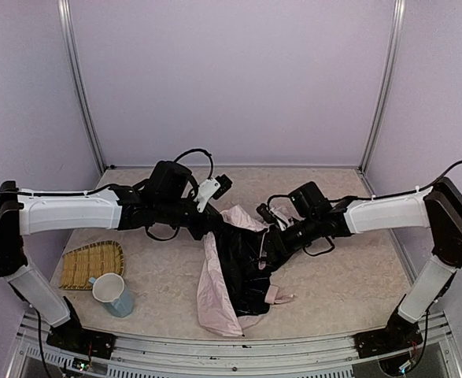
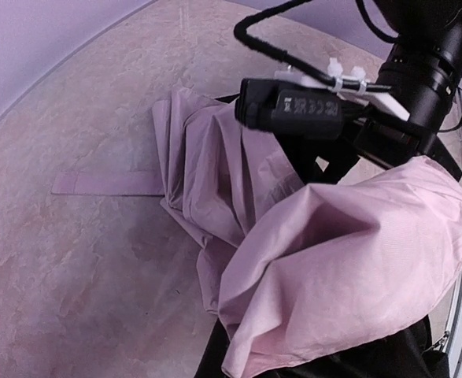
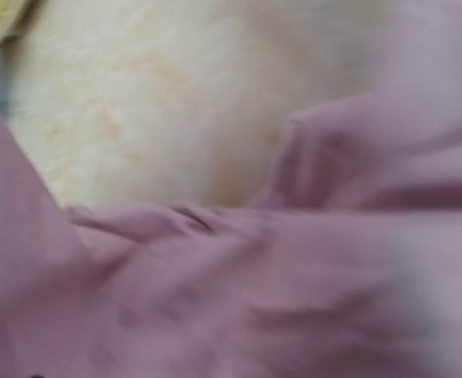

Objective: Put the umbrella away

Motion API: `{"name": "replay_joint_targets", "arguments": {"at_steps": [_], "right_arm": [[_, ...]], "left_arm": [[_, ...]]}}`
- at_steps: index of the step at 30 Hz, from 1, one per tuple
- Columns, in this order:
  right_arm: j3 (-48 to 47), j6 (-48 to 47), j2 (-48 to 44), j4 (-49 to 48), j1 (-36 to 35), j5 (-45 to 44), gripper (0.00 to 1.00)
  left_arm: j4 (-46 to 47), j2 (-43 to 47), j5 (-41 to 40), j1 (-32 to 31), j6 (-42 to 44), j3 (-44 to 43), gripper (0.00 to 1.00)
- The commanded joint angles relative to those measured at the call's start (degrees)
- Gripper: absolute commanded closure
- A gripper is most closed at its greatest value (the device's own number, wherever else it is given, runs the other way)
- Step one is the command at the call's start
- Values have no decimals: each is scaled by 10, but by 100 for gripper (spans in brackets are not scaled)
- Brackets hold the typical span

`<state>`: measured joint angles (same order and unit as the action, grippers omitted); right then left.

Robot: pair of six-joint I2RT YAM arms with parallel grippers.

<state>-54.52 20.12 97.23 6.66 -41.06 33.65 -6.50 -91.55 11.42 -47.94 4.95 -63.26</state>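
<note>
The umbrella (image 1: pixel 217 291) is showing pale pink on its outer fabric and black on its lining. The table (image 1: pixel 349 276) is coming through beige with faint marbled veining. The woven tray (image 1: pixel 89 264) is glowing straw yellow in a ribbed weave, and the mug (image 1: pixel 111 291) is reading pale blue, white inside. The walls (image 1: pixel 231 79) are staying plain lavender. The left arm (image 1: pixel 65 214) and right arm (image 1: pixel 384 211) are wearing white shells over black joints.
</note>
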Motion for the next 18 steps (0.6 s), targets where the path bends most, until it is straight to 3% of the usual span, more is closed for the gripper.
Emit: {"name": "replay_joint_targets", "arguments": {"at_steps": [1,6,10,14,18], "right_arm": [[-12,-33,-74,148,5,-153,0],[-54,-50,-149,249,-8,-363,1],[-76,-151,-213,226,-134,-491,5],[-94,-275,-192,189,-323,-510,5],[-170,-360,-67,259,-447,-485,1]], "left_arm": [[-5,-4,34,3,-12,-20,100],[-13,-1,31,4,-18,-26,100],[-14,-6,30,5,-21,-29,100],[-18,-19,34,8,-26,-36,100],[-22,-29,36,9,-27,-39,100]]}}
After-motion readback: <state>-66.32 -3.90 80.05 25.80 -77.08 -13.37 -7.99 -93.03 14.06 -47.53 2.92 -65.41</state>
